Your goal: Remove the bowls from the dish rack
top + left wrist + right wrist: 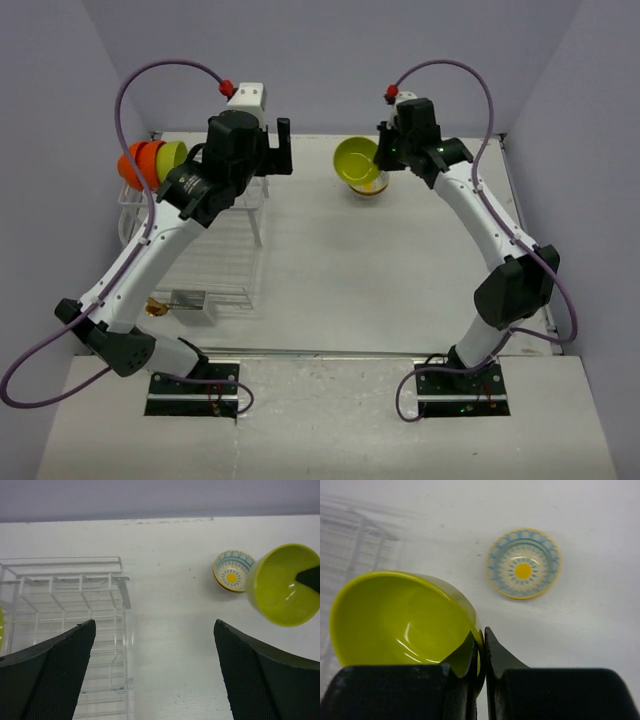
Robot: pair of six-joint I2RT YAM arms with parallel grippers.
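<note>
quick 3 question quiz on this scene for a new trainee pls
1. Fill in: the patterned bowl sits upright on the ____.
2. What does the right gripper pinch? A the lime-green bowl B the patterned bowl C nothing
3. True or false: the left gripper holds a bowl.

Key:
1. table
2. A, gripped by its rim and tilted
3. false, its jaws are open and empty

White tabletop (175, 580) lies below the left tool (155, 630) and right tool (481, 635); lavender wall (150, 497) stands beyond both.
</note>
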